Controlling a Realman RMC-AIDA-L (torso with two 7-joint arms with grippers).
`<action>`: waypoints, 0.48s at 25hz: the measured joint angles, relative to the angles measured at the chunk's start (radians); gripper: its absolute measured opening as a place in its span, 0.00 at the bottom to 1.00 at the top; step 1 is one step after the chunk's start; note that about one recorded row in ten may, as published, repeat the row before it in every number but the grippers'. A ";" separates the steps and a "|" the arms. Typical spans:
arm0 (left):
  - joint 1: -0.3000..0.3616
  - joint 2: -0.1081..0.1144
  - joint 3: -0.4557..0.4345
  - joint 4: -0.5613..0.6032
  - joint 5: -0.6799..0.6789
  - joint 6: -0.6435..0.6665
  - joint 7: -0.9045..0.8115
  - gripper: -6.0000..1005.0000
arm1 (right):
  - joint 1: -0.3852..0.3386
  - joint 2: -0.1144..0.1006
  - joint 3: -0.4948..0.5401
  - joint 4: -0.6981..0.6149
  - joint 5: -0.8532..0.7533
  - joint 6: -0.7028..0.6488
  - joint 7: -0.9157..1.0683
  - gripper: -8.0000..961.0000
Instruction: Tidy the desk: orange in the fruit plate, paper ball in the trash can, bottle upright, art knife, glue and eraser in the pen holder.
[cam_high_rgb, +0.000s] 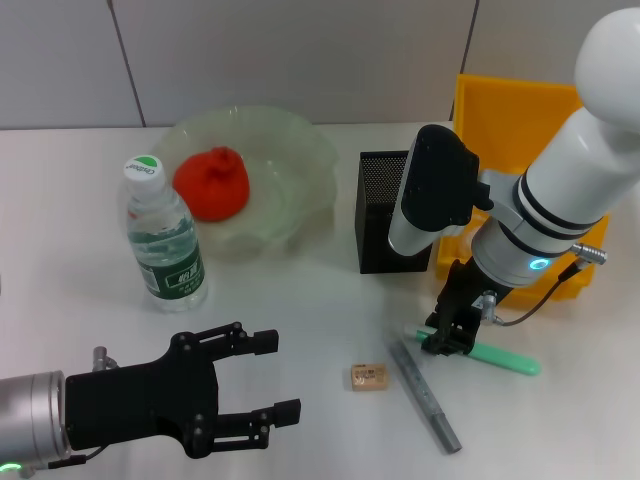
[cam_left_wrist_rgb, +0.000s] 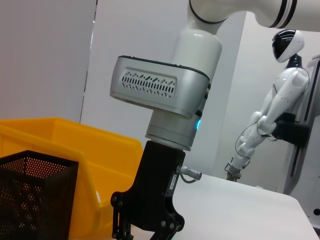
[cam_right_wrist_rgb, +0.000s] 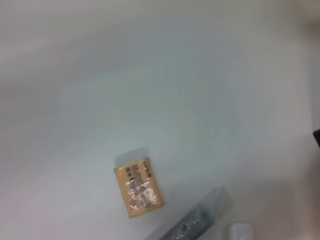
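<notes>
My right gripper (cam_high_rgb: 446, 336) is down at the table, its jaws open astride the left end of the green glue stick (cam_high_rgb: 495, 355), which lies flat. The left wrist view shows this gripper (cam_left_wrist_rgb: 146, 231) from the side. The grey art knife (cam_high_rgb: 425, 394) lies just left of it and the tan eraser (cam_high_rgb: 369, 377) further left; both show in the right wrist view, eraser (cam_right_wrist_rgb: 138, 188) and knife (cam_right_wrist_rgb: 192, 223). The orange (cam_high_rgb: 212, 183) sits in the green fruit plate (cam_high_rgb: 300, 160). The bottle (cam_high_rgb: 164, 238) stands upright.
The black mesh pen holder (cam_high_rgb: 388, 215) stands behind my right gripper, with the yellow bin (cam_high_rgb: 515, 115) beside it at the back right. My left gripper (cam_high_rgb: 272, 384) hovers open and empty at the front left.
</notes>
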 joint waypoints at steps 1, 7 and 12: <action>0.000 0.000 0.000 0.000 0.000 0.001 0.000 0.81 | 0.000 0.000 0.000 0.001 0.001 0.000 0.000 0.32; 0.000 0.000 0.000 0.000 0.000 0.002 -0.002 0.81 | 0.000 0.000 0.000 0.002 0.001 0.001 0.000 0.23; 0.001 0.002 0.000 0.000 0.000 0.003 -0.002 0.81 | -0.009 -0.002 0.014 -0.059 0.014 -0.023 0.008 0.18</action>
